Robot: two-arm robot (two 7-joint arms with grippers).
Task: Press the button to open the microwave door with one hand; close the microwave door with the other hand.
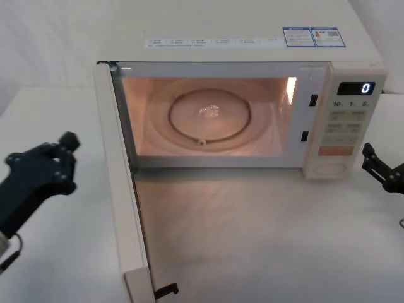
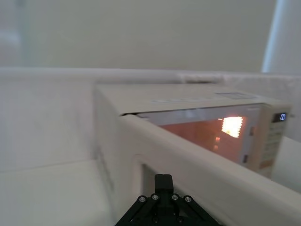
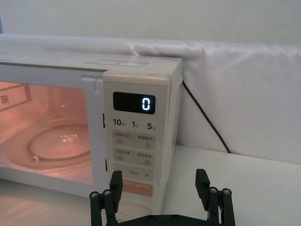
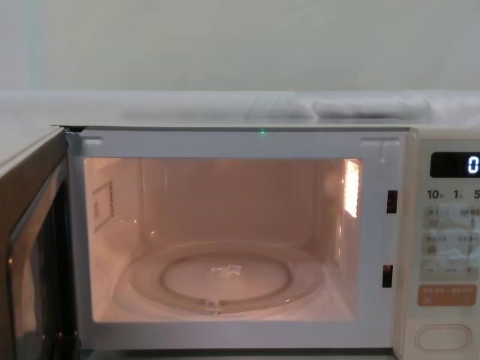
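One microwave door (image 1: 120, 208) hangs wide; my right gripper (image 3: 160, 188), jaws apart, faces one button (image 4: 442, 337); left gripper (image 1: 66, 148) jaws indiscernible.

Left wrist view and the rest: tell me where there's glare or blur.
Left wrist view: the door edge up close is soft, and the cavity lamp blows out to white. Right wrist view: sharp; the display digit reads cleanly. Head and chest views: the lamp glares at the cavity's right wall, the turntable lit warm orange.
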